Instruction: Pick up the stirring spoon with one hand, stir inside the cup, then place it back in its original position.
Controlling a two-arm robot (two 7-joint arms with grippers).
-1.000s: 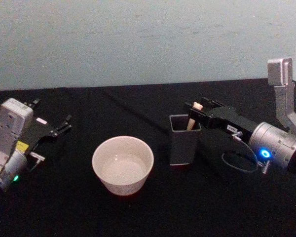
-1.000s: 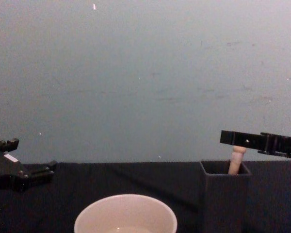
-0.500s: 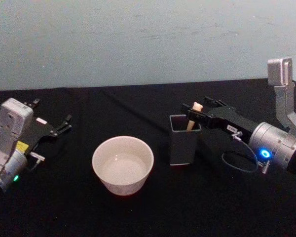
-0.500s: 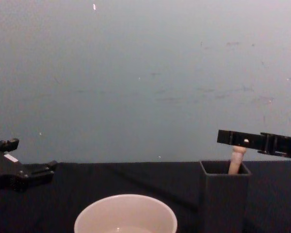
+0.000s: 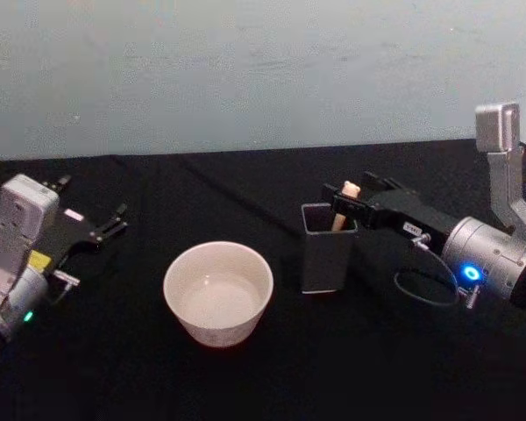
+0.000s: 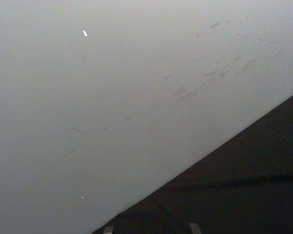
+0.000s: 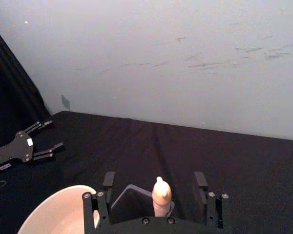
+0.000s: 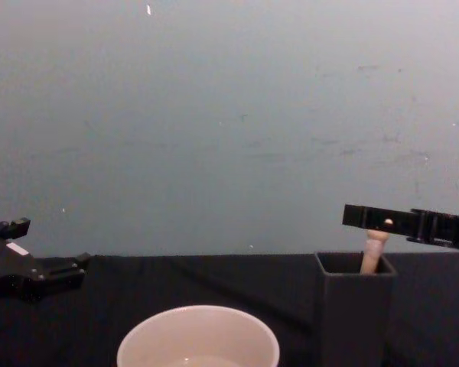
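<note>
**A:** Start with the head view. Where does the stirring spoon (image 5: 343, 208) stand?

**B:** In the dark grey square holder (image 5: 326, 248), which I'll take as the landmark. Its pale peach handle leans out of the holder's top, toward the far right corner. The right gripper (image 5: 345, 199) reaches in from the right at the level of the holder's rim, its fingers spread on either side of the handle top, not pressing it. The cream-white cup (image 5: 218, 293) sits to the left of the holder, a little nearer the robot, apart from it on the black table (image 5: 245, 377).

**A:** And the left gripper (image 5: 114, 222)?

**B:** Well left of the holder, beyond the cup, fingers parted, holding nothing.

**A:** The left wrist view?

**B:** A pale wall (image 6: 112, 87) and a strip of black table.

**A:** The right wrist view?

**B:** The spoon's rounded handle tip (image 7: 161, 193) rises between the two spread fingers (image 7: 108, 181), with a gap on each side. The holder's rim (image 7: 122, 194) lies just beneath, and the cup's rim (image 7: 53, 207) beside it.

**A:** The chest view?

**B:** The handle (image 8: 374, 251) pokes up from the holder (image 8: 355, 310); the right gripper's dark finger (image 8: 367, 217) crosses just above the rim, at the handle's top. The cup (image 8: 198, 336) stands left of the holder.
</note>
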